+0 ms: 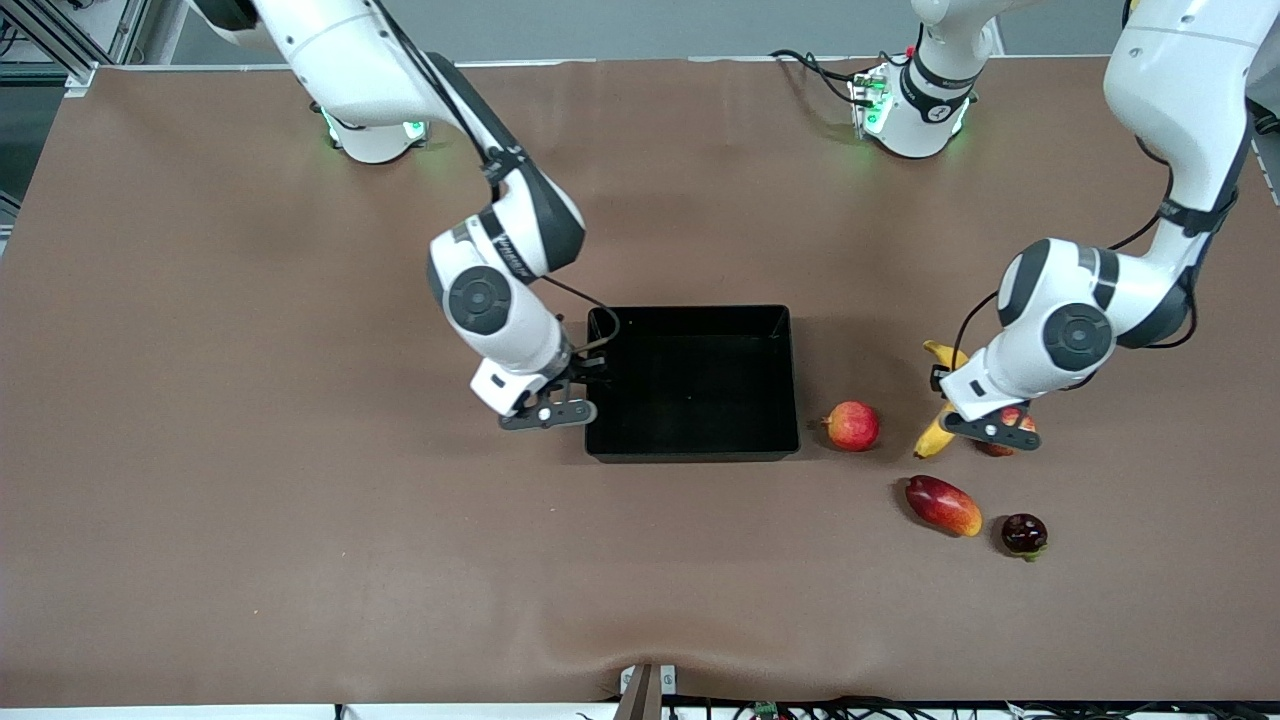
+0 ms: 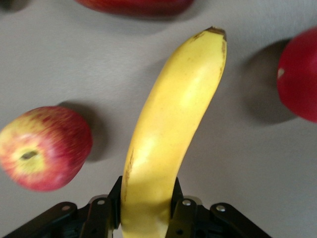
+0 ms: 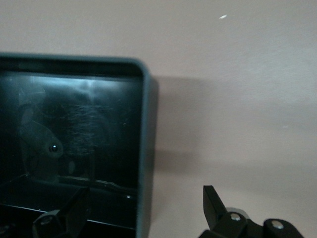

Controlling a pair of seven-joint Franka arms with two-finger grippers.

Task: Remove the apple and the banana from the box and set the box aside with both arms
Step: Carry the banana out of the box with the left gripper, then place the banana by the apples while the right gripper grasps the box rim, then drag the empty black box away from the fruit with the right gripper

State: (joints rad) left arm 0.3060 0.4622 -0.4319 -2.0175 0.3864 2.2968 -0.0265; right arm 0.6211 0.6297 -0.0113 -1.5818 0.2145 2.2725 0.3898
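Note:
The black box [image 1: 690,314] sits mid-table. My right gripper [image 1: 570,392] is open at its wall toward the right arm's end. In the right wrist view the gripper [image 3: 146,198] straddles that wall [image 3: 147,148], one finger inside and one outside. My left gripper [image 1: 988,428] is shut on the yellow banana [image 1: 938,435], gripping it around its middle. The gripper [image 2: 147,192] has fingers pressed on both sides of the banana. The red-and-yellow apple [image 2: 44,148] lies right beside the banana, mostly hidden under the left gripper in the front view [image 1: 1012,420].
A pinkish-red round fruit [image 1: 852,425] lies between the box and the banana. An oval red-orange mango [image 1: 943,505] and a small dark round fruit [image 1: 1024,534] lie nearer the front camera. The brown table [image 1: 300,500] is bare toward the right arm's end.

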